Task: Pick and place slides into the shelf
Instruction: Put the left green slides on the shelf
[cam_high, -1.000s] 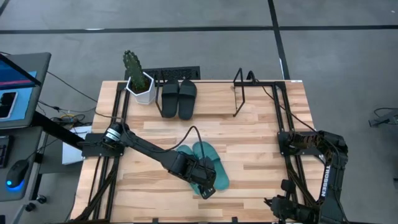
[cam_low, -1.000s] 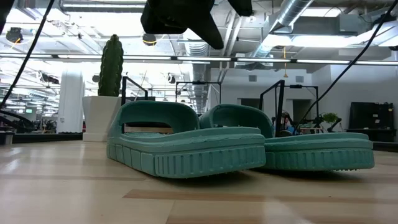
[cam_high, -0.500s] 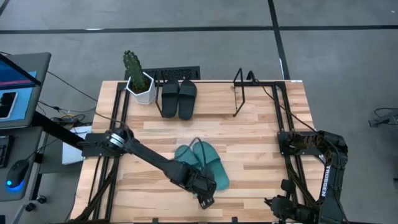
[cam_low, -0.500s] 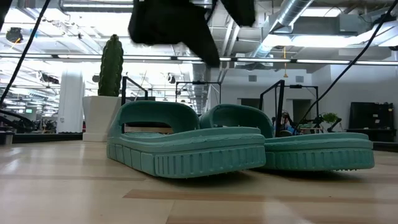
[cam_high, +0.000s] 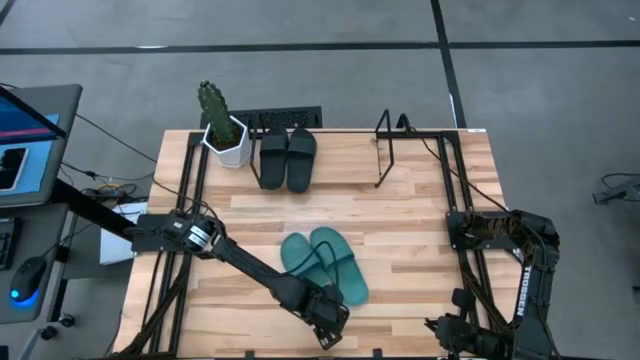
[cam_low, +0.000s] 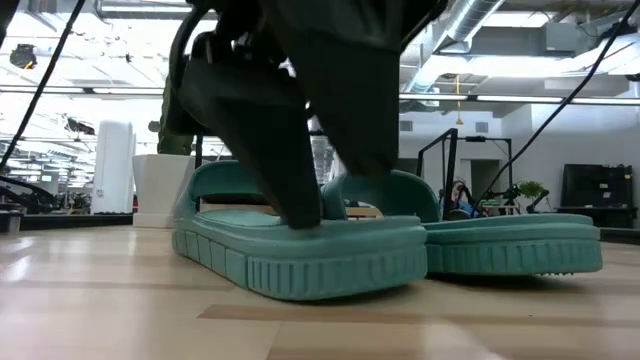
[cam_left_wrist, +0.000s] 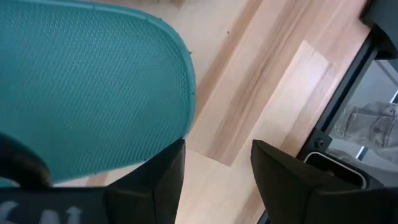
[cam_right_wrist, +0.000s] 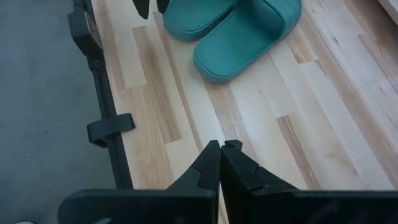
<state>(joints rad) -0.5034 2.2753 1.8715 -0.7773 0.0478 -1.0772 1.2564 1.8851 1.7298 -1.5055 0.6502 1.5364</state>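
Teal slides (cam_high: 323, 262) just beyond open left gripper (cam_high: 331, 327), near table's front edge

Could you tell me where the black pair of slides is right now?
In the high view, the black slides sit side by side at the table's far edge, just right of the potted cactus.
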